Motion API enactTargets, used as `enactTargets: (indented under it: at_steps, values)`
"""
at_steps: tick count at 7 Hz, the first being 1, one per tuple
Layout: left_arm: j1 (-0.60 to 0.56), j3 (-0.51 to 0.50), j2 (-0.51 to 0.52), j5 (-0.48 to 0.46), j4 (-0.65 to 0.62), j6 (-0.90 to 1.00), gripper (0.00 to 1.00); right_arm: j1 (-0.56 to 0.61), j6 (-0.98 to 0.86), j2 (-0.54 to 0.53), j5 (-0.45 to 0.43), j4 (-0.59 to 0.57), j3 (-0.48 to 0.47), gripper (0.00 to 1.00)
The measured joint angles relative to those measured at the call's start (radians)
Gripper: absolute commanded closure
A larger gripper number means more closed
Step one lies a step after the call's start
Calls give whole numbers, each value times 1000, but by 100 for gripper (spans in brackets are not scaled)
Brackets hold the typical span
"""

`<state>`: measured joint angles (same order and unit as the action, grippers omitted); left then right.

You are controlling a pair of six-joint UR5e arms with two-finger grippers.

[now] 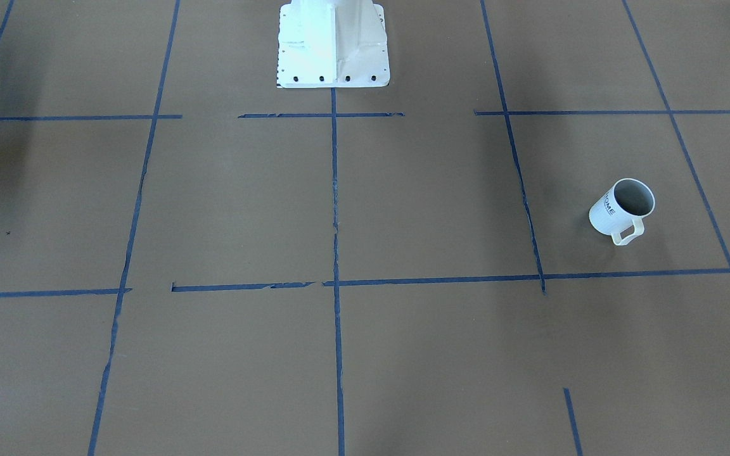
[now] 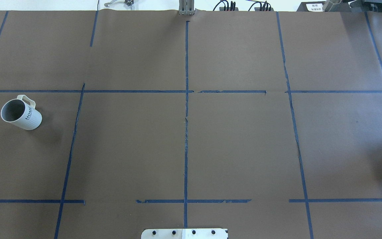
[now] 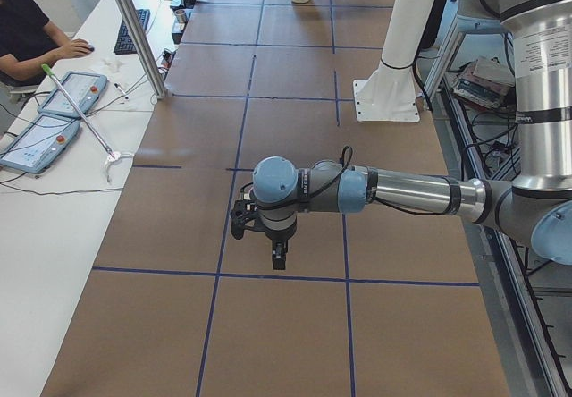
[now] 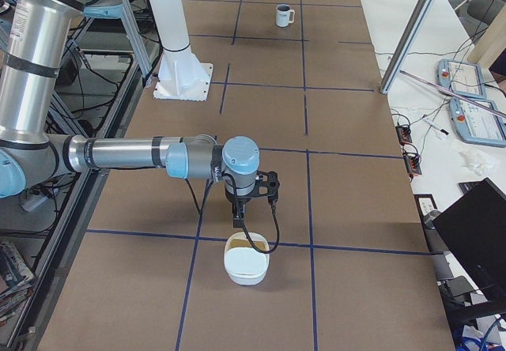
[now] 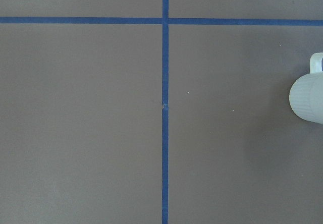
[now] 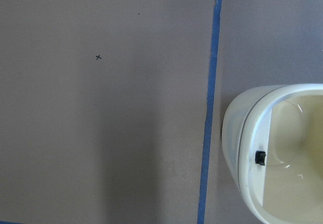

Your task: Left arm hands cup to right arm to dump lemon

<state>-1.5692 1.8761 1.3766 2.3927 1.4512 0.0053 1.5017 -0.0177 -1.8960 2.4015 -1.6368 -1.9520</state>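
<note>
Whether the left tool (image 3: 279,258) or right tool (image 4: 237,217) was open could not be told; the cup (image 2: 21,114), set near the left edge of the bench (image 2: 191,149), could be toppled by a misaligned grasp.

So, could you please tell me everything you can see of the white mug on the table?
The white mug stands upright on the brown-covered table, far out on the robot's left side. It has a matt look, perhaps ceramic, with a finely ribbed wall, dark HOME lettering near the rim and one loop handle turned away from the robot. Its inside is grey, and no lemon can be made out in it. Nothing touches it but the table.
</note>
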Motion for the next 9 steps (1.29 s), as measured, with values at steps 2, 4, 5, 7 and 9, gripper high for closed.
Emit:
enactTargets:
  at_steps: [2, 4, 5, 7, 9]
  values:
    - [0, 2, -1, 4, -1, -5, 0, 0, 1, -1, 1, 0, -1, 0]
    - [0, 13, -6, 2, -1, -8, 0, 0, 0, -2, 2, 0, -3, 0]
    - [1, 11, -7, 1, 2, -9, 0, 0, -1, -3, 2, 0, -3, 0]
    - [1, 7, -9, 17, 8, -10, 0, -1, -2, -2, 2, 1, -3, 0]
    - [1, 9, -11, 40, 12, -8, 0, -1, -1, 1, 2, 1, -4, 0]
